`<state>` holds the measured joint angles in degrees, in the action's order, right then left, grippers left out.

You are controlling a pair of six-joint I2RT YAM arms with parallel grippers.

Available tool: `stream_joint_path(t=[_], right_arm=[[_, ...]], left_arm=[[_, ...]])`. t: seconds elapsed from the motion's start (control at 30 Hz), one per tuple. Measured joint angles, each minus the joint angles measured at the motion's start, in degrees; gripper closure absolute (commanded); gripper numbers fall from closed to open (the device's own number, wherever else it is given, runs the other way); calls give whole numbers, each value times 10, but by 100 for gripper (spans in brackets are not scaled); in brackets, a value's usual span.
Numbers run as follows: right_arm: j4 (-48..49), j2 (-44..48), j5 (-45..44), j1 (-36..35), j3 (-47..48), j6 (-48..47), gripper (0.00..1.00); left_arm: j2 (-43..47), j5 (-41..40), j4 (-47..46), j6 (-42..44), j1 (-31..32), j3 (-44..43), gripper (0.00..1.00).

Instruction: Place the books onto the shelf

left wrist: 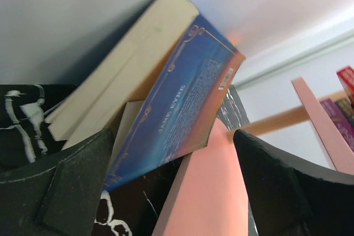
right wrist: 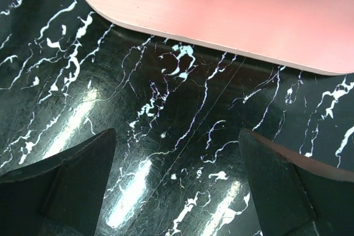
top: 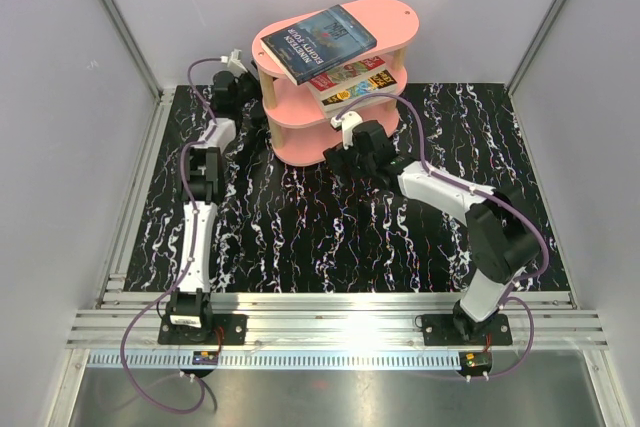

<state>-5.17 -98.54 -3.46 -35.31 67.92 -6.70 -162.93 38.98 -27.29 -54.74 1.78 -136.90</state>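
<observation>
By the shelf [top: 390, 17], left gripper [left wrist: 174, 147] stands wide facing a blue book [left wrist: 188, 98]; right gripper [right wrist: 177, 136] wide above table [right wrist: 83, 53].

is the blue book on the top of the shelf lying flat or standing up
Lying flat. The blue book rests cover up on the top board of the shelf, with one corner jutting past the board's near edge.

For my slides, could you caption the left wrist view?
Open left hand facing a tilted blue Jane Eyre book by the pink shelf.
</observation>
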Motion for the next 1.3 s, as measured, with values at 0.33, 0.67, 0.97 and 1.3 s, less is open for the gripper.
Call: stream_joint_path(t=[0.33, 0.67, 0.97, 1.3], right_arm=[[3, -6, -5, 0, 0, 0, 0], [11, -6, -6, 0, -2, 1, 0], [12, -4, -5, 0, -9, 5, 0], [16, 39, 2, 0, -28, 32, 0]], left_arm=[[-9, 63, -127, -69, 29, 0, 26], [-12, 88, -85, -22, 52, 0, 100], [60, 36, -73, -8, 26, 187, 100], [291, -64, -27, 52, -84, 405, 100]])
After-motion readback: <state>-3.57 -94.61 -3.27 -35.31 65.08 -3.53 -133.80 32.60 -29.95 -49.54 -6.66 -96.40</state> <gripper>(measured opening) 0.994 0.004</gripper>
